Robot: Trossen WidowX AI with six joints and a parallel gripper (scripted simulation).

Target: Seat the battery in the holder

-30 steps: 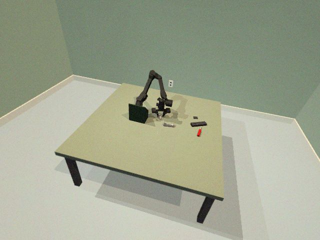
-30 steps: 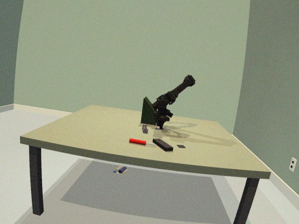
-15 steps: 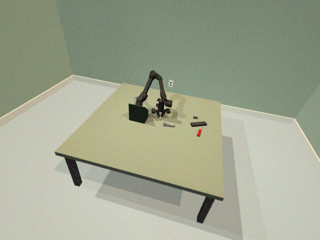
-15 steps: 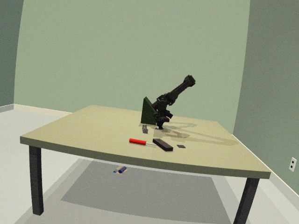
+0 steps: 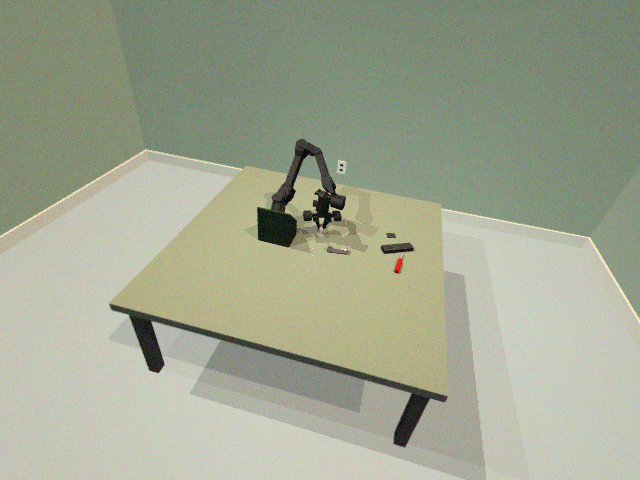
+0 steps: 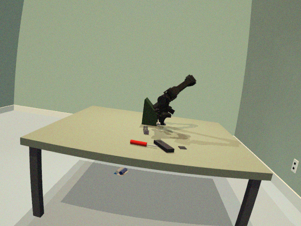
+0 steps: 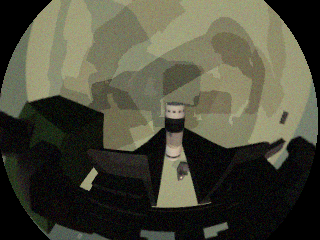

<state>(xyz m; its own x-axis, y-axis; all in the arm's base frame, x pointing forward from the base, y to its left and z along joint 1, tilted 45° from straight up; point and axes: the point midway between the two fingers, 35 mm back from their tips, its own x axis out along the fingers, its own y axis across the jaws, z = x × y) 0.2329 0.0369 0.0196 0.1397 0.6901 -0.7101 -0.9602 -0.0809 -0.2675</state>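
"One battery is lying crosswise between the jaws, yes?"

"Yes, and they're closing on its sides, gripping it around the middle. I'm guessing that's keeping both ends free for the spring and lip."

"Are we seeing it lifted?"

"I'm not managing to tell; the jaws are hanging so low that it may be resting on the bench."

"Any brand?"

"None I'm reading. A dark band is circling the casing and small dark marks are dotting one end, but no letters are showing. I'm not sure which end is carrying the terminal."

"And the holder?"

"It's waiting near the jaws, apart from them. I'd say the next move is wanting a small lift and a turn to match its length, then easing the flat end against the spring. Coming in tilted would be risking a jam at the lip."

"What's standing on the jaws' other side?"

"A dark green panel, near the arm's base. Farther from the jaws, beyond the holder, a black block, a small dark square and a red-handled screwdriver are lying together, probably serving no purpose here. No labels are showing there either."
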